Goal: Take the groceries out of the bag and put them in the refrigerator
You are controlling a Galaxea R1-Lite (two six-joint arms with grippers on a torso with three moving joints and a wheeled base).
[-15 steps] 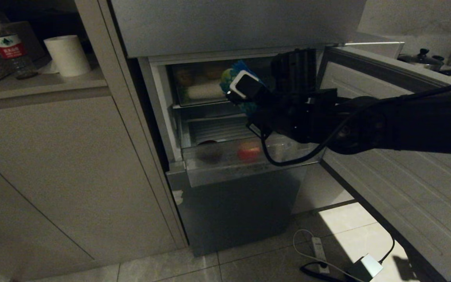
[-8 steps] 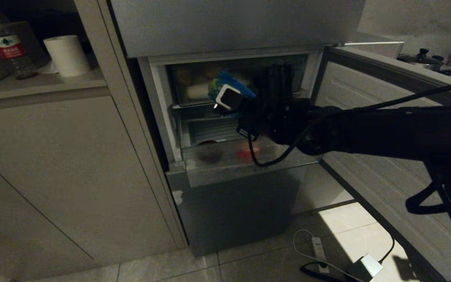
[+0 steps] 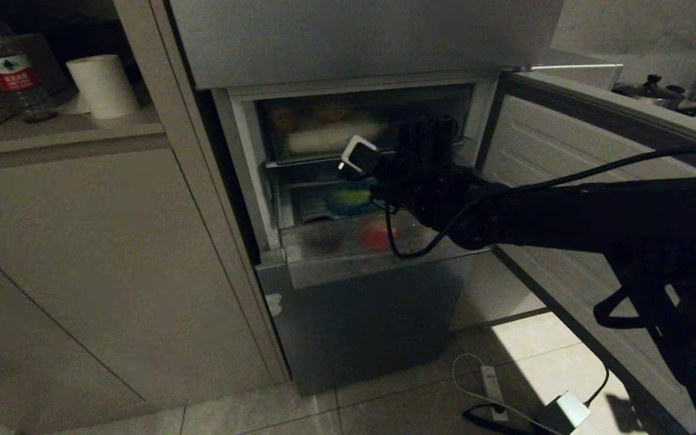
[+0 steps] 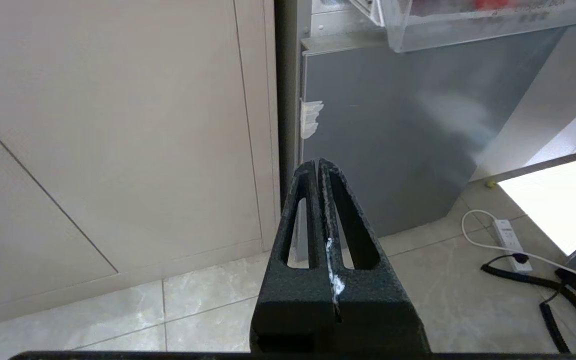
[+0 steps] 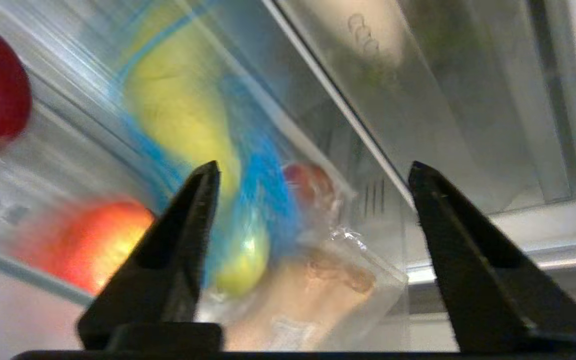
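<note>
The right gripper (image 5: pixel 313 172) is wide open inside the tall grey steel refrigerator (image 3: pixel 360 314). A blue and yellow-green pack (image 3: pixel 348 202) lies in its clear drawer (image 3: pixel 372 254) near a red apple (image 3: pixel 378 235). The left gripper (image 4: pixel 318 167) is closed, well above the floor

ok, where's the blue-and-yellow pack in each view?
Head view: blue-and-yellow pack low inside the open refrigerator, just behind the red fruit.
Right wrist view: blurred pack beyond the open right end effector.
Left wrist view: not in it.
Shared landmark: the red fruit, next to the pack in the head and right wrist views.
</note>
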